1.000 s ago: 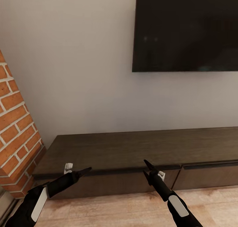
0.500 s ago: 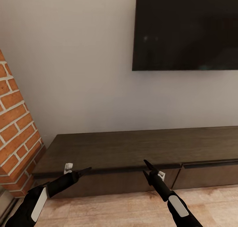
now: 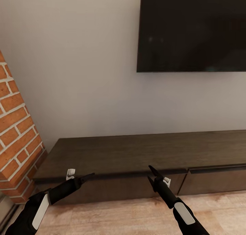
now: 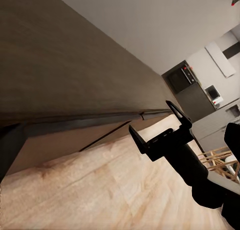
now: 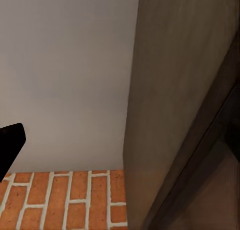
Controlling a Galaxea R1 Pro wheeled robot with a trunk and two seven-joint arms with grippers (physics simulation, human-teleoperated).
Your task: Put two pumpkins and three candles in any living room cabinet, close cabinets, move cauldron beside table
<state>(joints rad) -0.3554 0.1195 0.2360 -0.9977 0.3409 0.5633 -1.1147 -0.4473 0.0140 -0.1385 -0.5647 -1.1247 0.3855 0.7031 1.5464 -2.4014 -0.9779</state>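
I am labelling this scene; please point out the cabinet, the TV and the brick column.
cabinet (image 3: 143,151), head view, its dark top surface.
TV (image 3: 193,30), head view, middle of its black screen.
brick column (image 3: 17,139), head view, its brick face.

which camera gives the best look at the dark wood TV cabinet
The head view: it shows the cabinet whole across its top, with its drawer fronts shut, both hands just before it. The left wrist view shows its top and front edge running off at a slant; the right wrist view shows a close strip of its top beside the wall.
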